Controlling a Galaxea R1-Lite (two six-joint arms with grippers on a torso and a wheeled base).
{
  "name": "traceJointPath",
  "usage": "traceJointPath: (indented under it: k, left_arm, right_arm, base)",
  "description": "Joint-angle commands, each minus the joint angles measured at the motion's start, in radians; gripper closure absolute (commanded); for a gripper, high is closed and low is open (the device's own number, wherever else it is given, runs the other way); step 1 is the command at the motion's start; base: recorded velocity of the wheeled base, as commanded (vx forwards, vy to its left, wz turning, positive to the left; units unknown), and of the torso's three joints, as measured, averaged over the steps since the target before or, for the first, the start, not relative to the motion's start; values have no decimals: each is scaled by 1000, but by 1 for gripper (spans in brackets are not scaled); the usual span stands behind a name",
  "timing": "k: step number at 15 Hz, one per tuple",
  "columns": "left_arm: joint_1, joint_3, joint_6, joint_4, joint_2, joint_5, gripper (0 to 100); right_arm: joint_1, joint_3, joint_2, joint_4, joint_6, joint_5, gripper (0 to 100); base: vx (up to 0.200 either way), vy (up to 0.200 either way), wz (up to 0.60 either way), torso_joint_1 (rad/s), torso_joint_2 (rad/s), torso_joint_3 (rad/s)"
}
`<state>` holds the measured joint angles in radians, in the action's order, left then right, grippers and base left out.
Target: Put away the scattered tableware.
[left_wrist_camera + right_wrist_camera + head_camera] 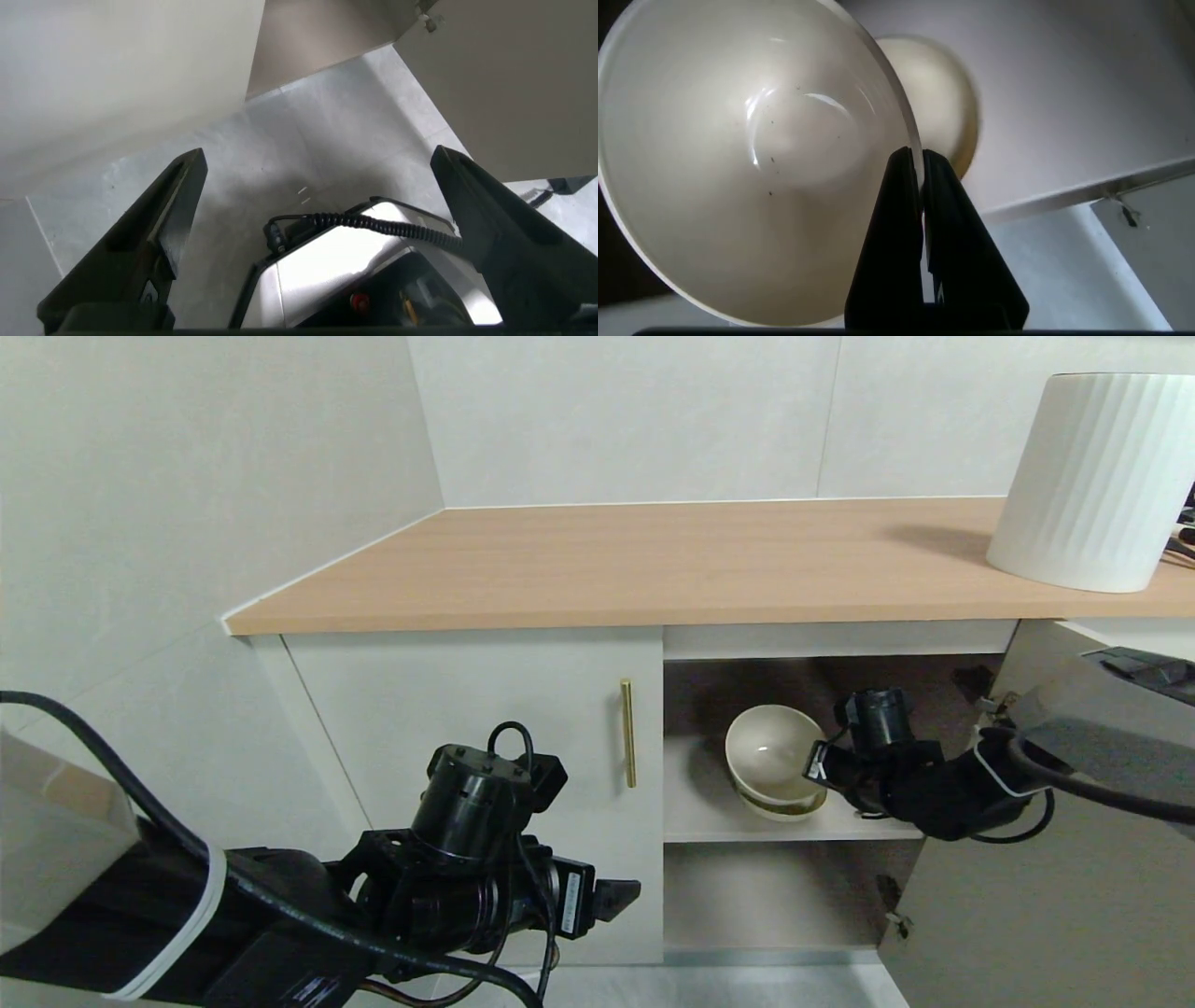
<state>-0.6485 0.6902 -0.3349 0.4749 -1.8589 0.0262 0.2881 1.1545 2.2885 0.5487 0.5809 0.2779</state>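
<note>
Fingers (895, 252) on bowl (738, 131) rim (over cabinet shelf (709, 817))

bowl (766, 751) in cabinet (467, 709), over upper shelf (700, 817)

A kitchen: wooden countertop (653, 565) over white cabinets (448, 691) with a brass handle (628, 733), tiled walls (616, 420), a bowl (766, 756) inside.

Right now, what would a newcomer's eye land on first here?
The right claw pinches the rim of a tilted cream bowl inside the open cupboard, over a second bowl on the shelf. A white ribbed container stands on the counter at the right. The left claw hangs open, low.
</note>
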Motion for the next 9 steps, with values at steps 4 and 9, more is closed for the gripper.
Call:
traceJointPath:
  k: [4, 9]
  left_arm:
    - [0, 0, 0, 1, -2, 0, 0]
    - [0, 0, -1, 1, -8, 0, 0]
  right_arm:
    - [-33, 59, 88, -4, 1, 3, 100]
    - [-40, 99, 118, -9, 1, 11, 100]
  base:
    - [0, 0, 0, 0, 0, 0]
    - [0, 0, 0, 0, 0, 0]
